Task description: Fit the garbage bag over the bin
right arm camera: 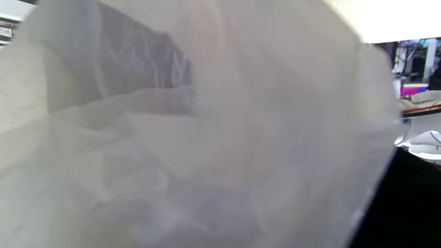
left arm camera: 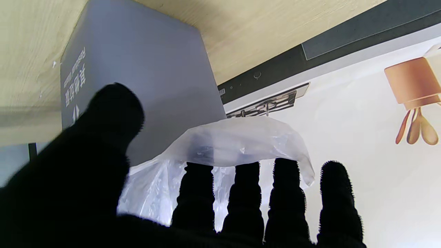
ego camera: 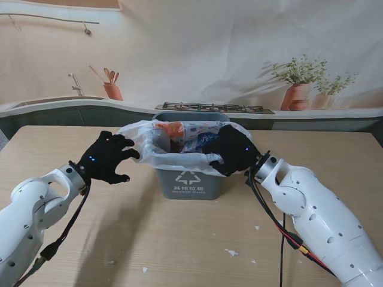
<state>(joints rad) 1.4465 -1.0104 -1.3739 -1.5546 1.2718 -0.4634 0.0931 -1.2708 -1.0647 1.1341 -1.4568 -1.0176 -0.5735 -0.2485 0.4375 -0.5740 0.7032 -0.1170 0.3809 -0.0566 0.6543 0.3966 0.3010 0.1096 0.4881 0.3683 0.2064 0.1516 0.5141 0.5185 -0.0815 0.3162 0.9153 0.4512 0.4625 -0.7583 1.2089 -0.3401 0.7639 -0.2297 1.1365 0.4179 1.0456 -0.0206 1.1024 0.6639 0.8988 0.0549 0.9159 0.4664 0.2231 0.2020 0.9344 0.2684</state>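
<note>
Garbage bag (ego camera: pixel 149 140) film draped over the fingertips (left arm camera: pixel 246 172) of the left hand (ego camera: pixel 106 156), whose fingers were spread and apparently holding nothing firmly, seemingly to stretch the hem outward past the bin's left rim. The right hand (ego camera: pixel 234 149) sat at the right rim among the plastic; whether it gripped the film could not be told. Between them the grey bin (ego camera: pixel 190 182) stood mid-table with the bag bunched over its mouth. Bare wooden table (ego camera: pixel 179 239) lay open on every side.
</note>
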